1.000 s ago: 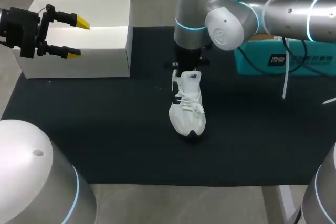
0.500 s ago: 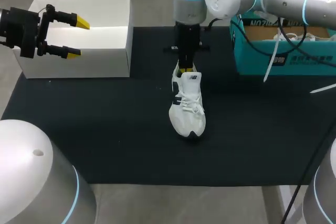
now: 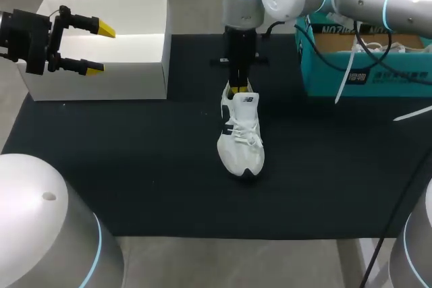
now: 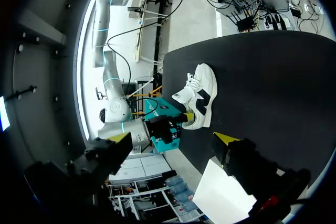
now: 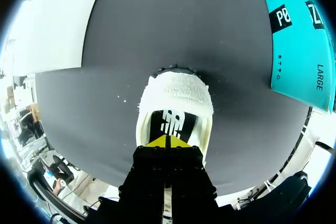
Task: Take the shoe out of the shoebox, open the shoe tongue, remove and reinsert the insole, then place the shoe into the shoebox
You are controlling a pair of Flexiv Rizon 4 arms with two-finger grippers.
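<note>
The white shoe (image 3: 240,141) sits mid-way on the black mat (image 3: 135,166), toe toward the near edge. The right gripper (image 3: 235,89) — fingers pressed together — hangs over its heel end. At the far left corner, the left gripper (image 3: 100,48), fingers spread, is over a white box (image 3: 135,75); the teal shoebox (image 3: 324,79) is at the far right.

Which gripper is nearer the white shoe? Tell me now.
Right. The right gripper sits shut at the heel end of the white shoe; the left gripper hangs open by the white box, well away.
</note>
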